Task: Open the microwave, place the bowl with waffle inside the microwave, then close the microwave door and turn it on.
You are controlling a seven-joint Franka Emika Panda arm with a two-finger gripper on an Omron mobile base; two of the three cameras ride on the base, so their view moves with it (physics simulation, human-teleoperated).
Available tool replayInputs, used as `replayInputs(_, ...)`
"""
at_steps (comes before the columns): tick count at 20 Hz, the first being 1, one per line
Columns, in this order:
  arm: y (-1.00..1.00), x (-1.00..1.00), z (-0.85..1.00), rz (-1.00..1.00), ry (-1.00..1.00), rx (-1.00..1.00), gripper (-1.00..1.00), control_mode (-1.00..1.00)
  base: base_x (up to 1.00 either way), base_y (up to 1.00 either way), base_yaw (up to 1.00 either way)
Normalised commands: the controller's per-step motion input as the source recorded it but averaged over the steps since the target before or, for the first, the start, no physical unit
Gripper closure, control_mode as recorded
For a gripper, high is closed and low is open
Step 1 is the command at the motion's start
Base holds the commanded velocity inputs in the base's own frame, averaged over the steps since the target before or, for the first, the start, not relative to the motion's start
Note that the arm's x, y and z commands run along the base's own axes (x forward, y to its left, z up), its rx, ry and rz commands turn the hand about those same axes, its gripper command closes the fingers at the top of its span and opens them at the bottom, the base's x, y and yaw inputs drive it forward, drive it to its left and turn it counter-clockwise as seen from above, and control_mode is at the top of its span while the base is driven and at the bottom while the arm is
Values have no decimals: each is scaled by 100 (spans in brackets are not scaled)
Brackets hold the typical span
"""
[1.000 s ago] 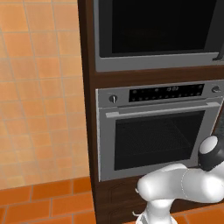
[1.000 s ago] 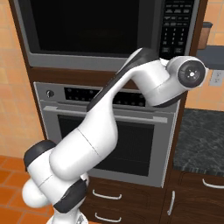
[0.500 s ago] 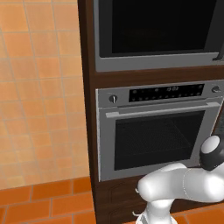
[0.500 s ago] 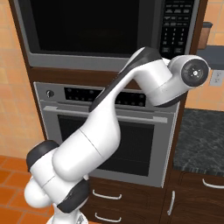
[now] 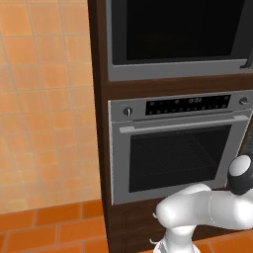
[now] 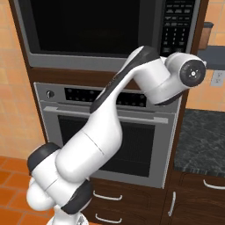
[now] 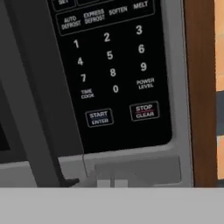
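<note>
Even rendered light, soft, slightly blurry

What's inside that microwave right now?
Nothing can be made out. The microwave door is closed, and its black glass shows only darkness. Whether a bowl sits behind it stays hidden.

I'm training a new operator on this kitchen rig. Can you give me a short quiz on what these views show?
1. True or false: the microwave door is shut.
2. The silver oven sits: A) below the microwave, B) above it, C) on the counter.
3. Fill in: in the hand view, the button directly left of STOP/CLEAR reads ____.

Key: 1 true; 2 A; 3 START/ENTER.
</note>
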Motion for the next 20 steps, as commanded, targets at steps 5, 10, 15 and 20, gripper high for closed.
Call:
replayInputs(5,2,24,22,6,-7,-7,100,-100,0,0,0)
replayInputs(10,0,7,14,0,0,-3,100,-100,0,0,0)
replayInputs(15,1,12,23,0,0,-2,100,-100,0,0,0)
replayInputs(20,1,13,1,0,0,0,100,-100,0,0,0)
